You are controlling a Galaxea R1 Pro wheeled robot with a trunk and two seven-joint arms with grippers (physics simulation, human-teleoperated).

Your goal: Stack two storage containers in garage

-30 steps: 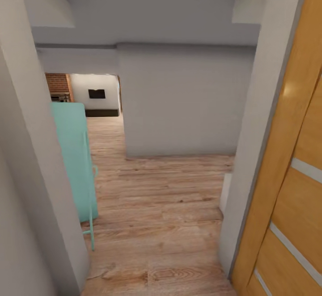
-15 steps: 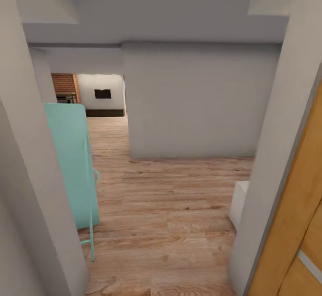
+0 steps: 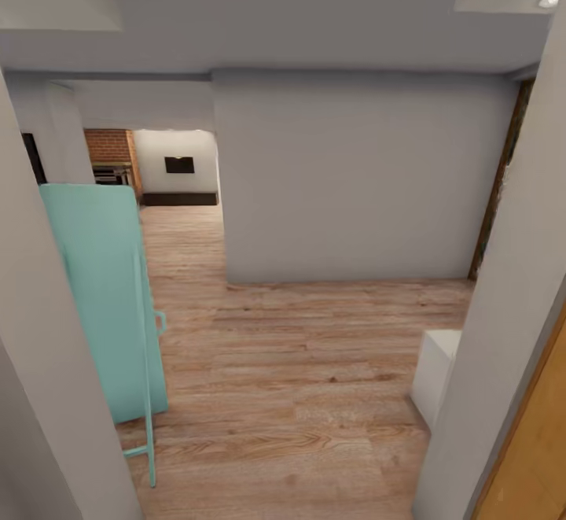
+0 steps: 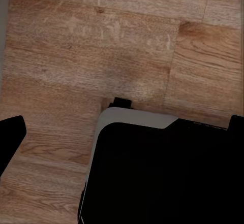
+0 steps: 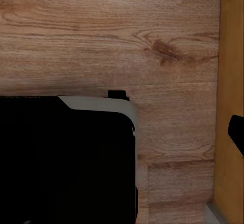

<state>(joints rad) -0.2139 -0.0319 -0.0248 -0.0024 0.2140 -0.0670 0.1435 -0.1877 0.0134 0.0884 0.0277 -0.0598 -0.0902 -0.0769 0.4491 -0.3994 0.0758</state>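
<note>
Setting: light wood plank flooring (image 3: 299, 363) in a hallway between plain grey walls (image 3: 354, 174).
Left side: a pale mint-green panel on thin legs (image 3: 110, 307) leans upright by the wall.
Right side: an orange-wood door edge (image 3: 534, 457).
Task things: no orange-red bins visible; their direction from either arm cannot be judged.
Ahead: an opening to a brick-walled room (image 3: 110, 146), the likely heading.
Fingers: whether spread or clenched cannot be told.

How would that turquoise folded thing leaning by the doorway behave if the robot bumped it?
The turquoise folded panel stands tall and thin on a slim tube leg, so it would probably tip easily. It looks flat and rigid, likely light for its size. On the smooth wood plank floor it may also slide.
</note>
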